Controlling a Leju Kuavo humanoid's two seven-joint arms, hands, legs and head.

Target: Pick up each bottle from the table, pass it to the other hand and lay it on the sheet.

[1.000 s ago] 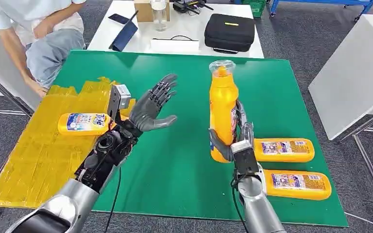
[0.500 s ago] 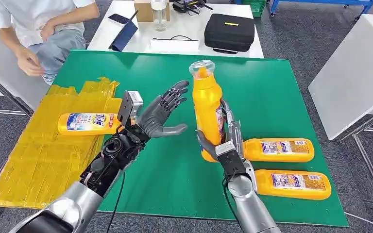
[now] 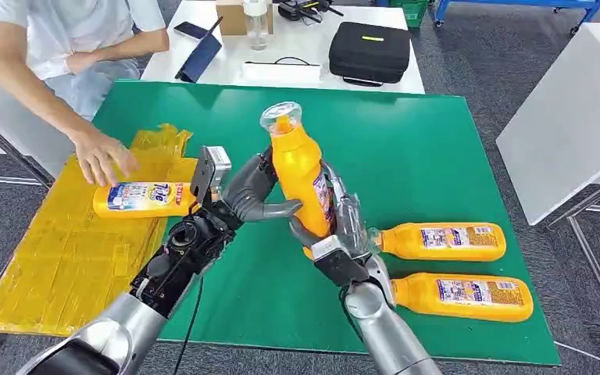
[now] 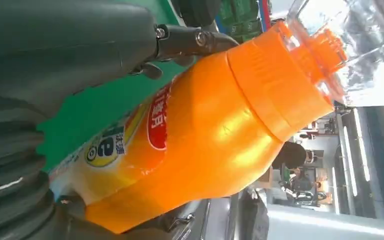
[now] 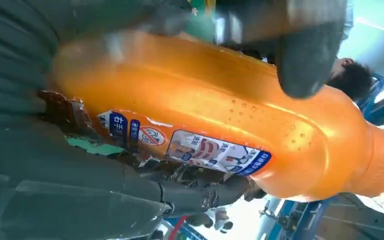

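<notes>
My right hand [image 3: 336, 234] grips an orange bottle [image 3: 301, 176] by its lower half, upright and tilted left, above the green table [image 3: 437, 148]. My left hand [image 3: 250, 195] cups the bottle from the other side: its thumb touches the front and its fingers lie straight behind it. The left wrist view has the bottle [image 4: 205, 135] against the palm, and it fills the right wrist view too [image 5: 220, 115]. Two more orange bottles [image 3: 441, 241] [image 3: 465, 297] lie on the table at the right. Another bottle [image 3: 137, 199] lies on the yellow sheet [image 3: 62, 250].
A person sits at the far left, one hand [image 3: 103, 156] reaching over the sheet toward the lying bottle. Behind the green table is a white table with a black case [image 3: 369, 51], a clear bottle and a phone. A white table stands to the right.
My right hand has carried the orange bottle left and tilted it into my left hand, which now touches it. The person's hand has reached out over the sheet toward the lying bottle.
</notes>
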